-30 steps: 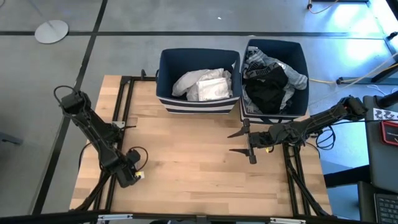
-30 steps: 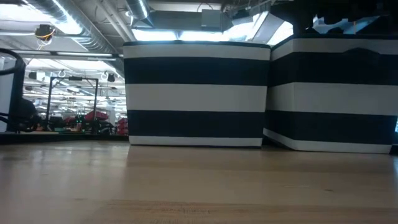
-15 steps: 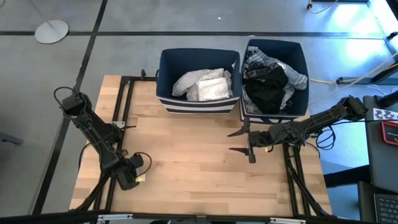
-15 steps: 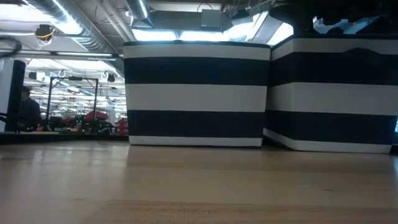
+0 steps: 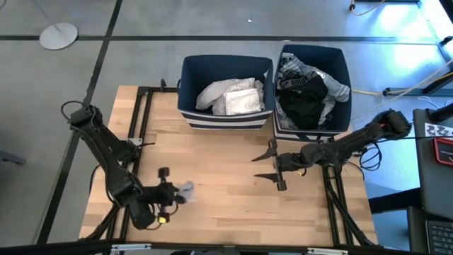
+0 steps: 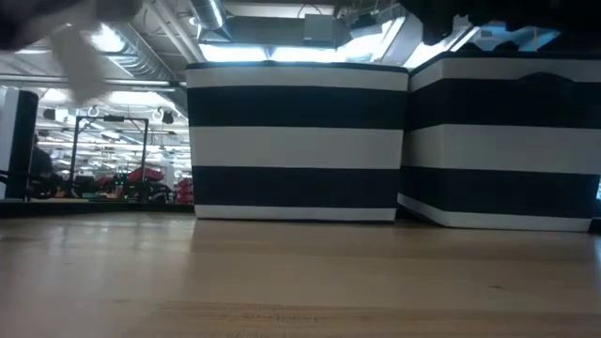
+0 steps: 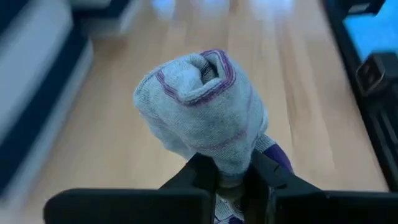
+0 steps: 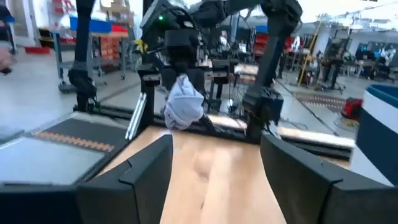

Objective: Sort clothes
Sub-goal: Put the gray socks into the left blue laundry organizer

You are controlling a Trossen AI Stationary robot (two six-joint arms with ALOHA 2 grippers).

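While the left gripper [image 5: 172, 193] pinches a small pale grey sock [image 5: 185, 188] above the near part of the table [image 5: 226, 212], well short of the left bin [image 5: 225, 120], the high view shows white pieces [image 5: 232, 97] in that bin and dark clothes [image 5: 304, 95] in the right bin [image 5: 313, 127], so a light sock probably belongs with the whites. The right gripper [image 5: 267, 164] hangs with its fingers spread wide and nothing between them, just in front of the right bin. From table height, only a pale blur [image 6: 80, 56] shows high up, clear of the striped bin [image 6: 299, 141]. The left wrist view shows the sock [image 7: 199, 112], purple-trimmed, bulging beyond the fingers [image 7: 202, 177] that clamp its lower end; that hold looks shallow, so a smooth carry and a release well over the rim seem wise. The right wrist view shows the sock [image 8: 183, 103] across the table, off the wood.
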